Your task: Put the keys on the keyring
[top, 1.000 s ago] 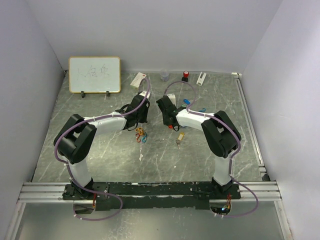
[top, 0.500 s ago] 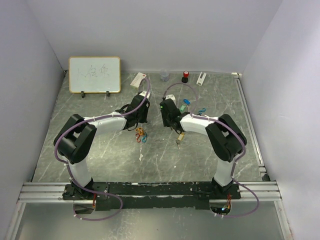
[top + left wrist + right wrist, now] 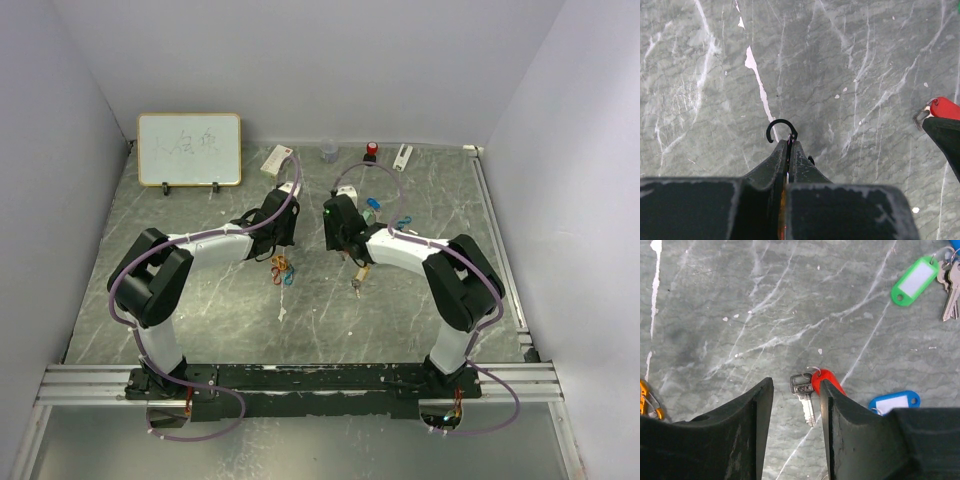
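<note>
My right pincer (image 3: 796,385) stands half-open and empty over the red-tagged key (image 3: 803,390) lying flat on the table (image 3: 715,315) between its jaws, so closing now could skid it away, while my left pincer (image 3: 789,146) clamps the black hook (image 3: 780,120).

The gripper (image 3: 796,385) is seen with jaws parted above the table (image 3: 715,300). Between them lies a silver key (image 3: 805,400), its red tag (image 3: 829,377) partly hidden. From there, a blue tag (image 3: 892,403) is seen at 3 o'clock, a green tag (image 3: 914,281) with keys (image 3: 951,282) at 2 o'clock, and an orange clip (image 3: 647,401) at 9 o'clock.
</note>
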You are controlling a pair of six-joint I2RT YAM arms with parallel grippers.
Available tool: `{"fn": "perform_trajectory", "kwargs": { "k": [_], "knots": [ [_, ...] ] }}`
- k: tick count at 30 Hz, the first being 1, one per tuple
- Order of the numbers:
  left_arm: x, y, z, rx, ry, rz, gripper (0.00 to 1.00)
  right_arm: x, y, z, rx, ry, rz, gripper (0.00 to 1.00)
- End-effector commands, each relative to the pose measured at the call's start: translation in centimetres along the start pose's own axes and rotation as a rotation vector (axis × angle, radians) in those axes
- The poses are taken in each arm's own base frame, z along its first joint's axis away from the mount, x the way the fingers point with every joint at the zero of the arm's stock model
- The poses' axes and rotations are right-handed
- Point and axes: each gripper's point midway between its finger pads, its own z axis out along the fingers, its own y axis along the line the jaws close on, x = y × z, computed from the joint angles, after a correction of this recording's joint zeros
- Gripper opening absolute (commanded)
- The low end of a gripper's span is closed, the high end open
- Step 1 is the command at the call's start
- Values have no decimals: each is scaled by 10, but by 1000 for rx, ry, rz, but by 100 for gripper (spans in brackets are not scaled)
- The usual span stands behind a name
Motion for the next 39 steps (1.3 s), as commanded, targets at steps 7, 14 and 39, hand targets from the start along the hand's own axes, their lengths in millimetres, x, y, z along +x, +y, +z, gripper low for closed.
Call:
{"fn": "perform_trajectory", "kwargs": {
  "k": [7, 14, 39],
  "knots": [
    [-10, 1, -9, -4, -36, -16, 7, 10, -4, -3, -21, 40, 90, 57],
    [-9, 0, -8, 0, -32, -17, 7, 30, 5, -10, -116, 70, 137, 60],
    [-16, 10, -15, -33, -53, -14, 7, 41, 22, 10, -179, 107, 157, 60]
  ]
}}
